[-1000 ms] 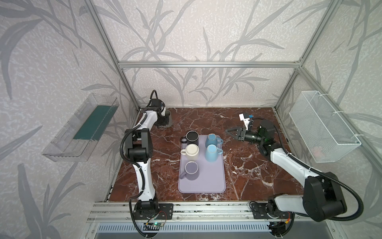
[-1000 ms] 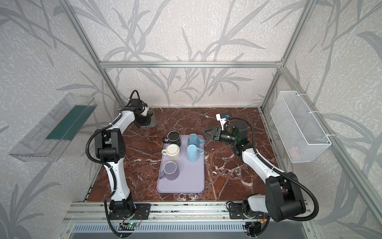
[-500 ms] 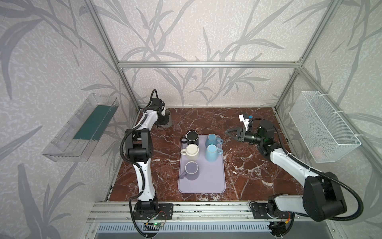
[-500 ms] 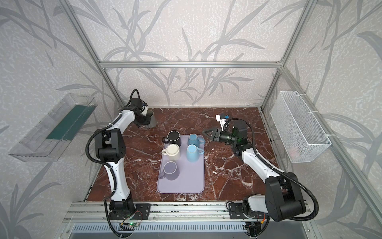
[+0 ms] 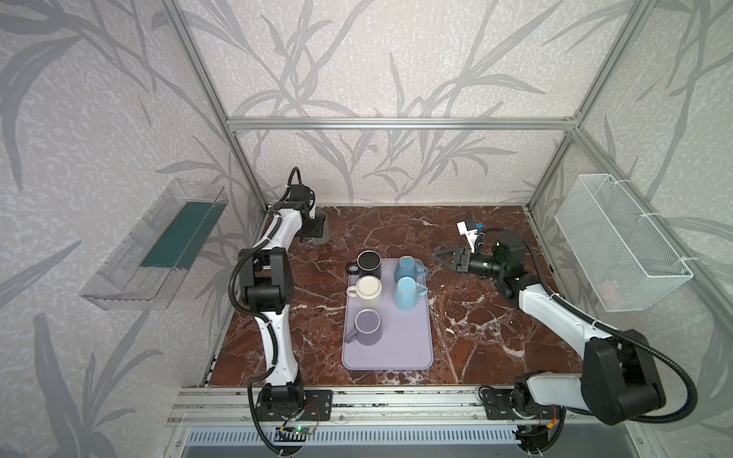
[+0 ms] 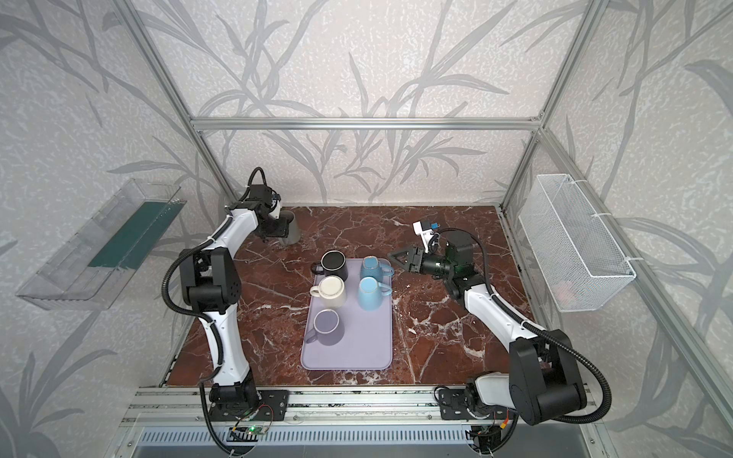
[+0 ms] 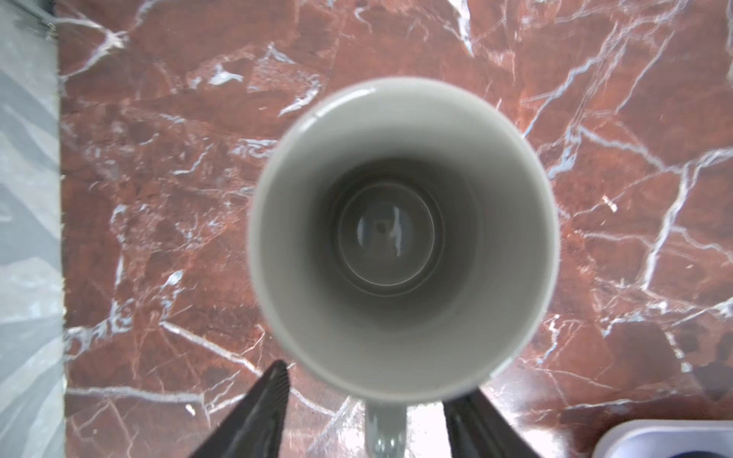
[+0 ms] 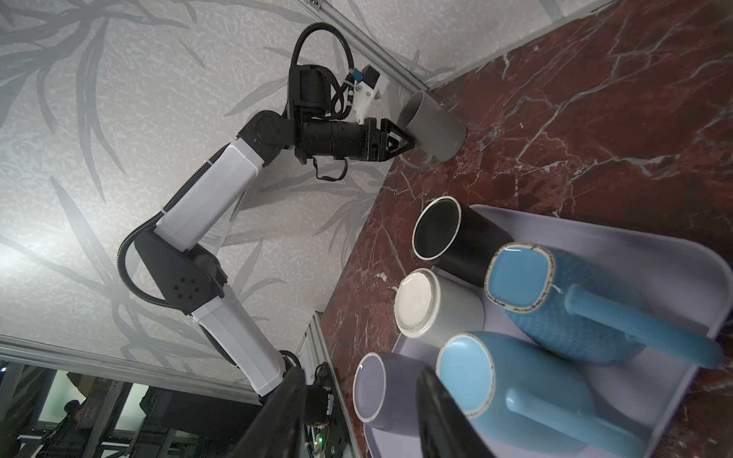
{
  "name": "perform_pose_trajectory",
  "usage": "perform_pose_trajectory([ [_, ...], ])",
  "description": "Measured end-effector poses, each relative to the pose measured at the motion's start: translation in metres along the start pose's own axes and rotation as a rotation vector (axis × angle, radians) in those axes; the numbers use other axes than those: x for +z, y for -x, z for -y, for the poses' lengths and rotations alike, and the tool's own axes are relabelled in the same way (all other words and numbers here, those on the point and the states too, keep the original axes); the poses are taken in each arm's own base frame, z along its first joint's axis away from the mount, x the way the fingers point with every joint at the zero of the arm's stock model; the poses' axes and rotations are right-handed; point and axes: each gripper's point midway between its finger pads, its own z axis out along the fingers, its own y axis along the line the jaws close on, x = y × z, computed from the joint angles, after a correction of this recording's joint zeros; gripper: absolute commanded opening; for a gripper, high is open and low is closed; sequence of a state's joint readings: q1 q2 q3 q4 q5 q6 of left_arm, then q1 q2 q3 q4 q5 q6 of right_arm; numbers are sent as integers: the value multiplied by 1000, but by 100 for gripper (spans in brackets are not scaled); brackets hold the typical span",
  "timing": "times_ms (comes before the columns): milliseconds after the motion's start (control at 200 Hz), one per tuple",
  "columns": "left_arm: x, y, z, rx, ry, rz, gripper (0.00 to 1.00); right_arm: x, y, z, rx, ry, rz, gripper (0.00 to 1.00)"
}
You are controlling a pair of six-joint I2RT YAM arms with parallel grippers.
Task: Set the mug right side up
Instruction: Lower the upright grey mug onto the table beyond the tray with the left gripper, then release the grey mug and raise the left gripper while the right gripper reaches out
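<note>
**Fig.** Release stage of the mug-righting task. The grey mug [image 7: 400, 238] stands upright on the desk [image 5: 476, 317], mouth up; the L wrist view looks straight down to its inner base. In both top views it sits off the lilac tray [image 5: 396, 345], beyond the tray's far-left corner and well apart from it. The L tool [image 8: 410, 138] is released: its fingers [image 7: 265, 408] stand either side of the mug's handle [image 7: 384, 432] w/ clear gaps, touching neither handle nor wall as far as can be seen. The R tool [image 5: 441, 254] hangs just off the tray's far-right corner, jaws spread, grasping nothing. Five other mugs [image 5: 369, 291] occupy the tray.

Judgement: the turn itself looks done, so the step in hand is letting go. The next move calls for the L tool to back off along the handle's line w/ jaws wide, so that neither finger clips the handle & spins or tips the mug. R arm: no role apparent.
</note>
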State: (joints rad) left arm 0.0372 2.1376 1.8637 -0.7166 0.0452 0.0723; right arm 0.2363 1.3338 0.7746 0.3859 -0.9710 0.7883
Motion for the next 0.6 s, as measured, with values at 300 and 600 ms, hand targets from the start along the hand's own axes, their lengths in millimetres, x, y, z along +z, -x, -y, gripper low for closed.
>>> perform_pose_trajectory([
  [300,-51,-1,0,-39,5,59,66,3,-7,-5,-47,-32,-47,47],
  [600,-106,-15,6,-137,-14,149,66,35,-31,-58,-281,-45,-190,47],
])
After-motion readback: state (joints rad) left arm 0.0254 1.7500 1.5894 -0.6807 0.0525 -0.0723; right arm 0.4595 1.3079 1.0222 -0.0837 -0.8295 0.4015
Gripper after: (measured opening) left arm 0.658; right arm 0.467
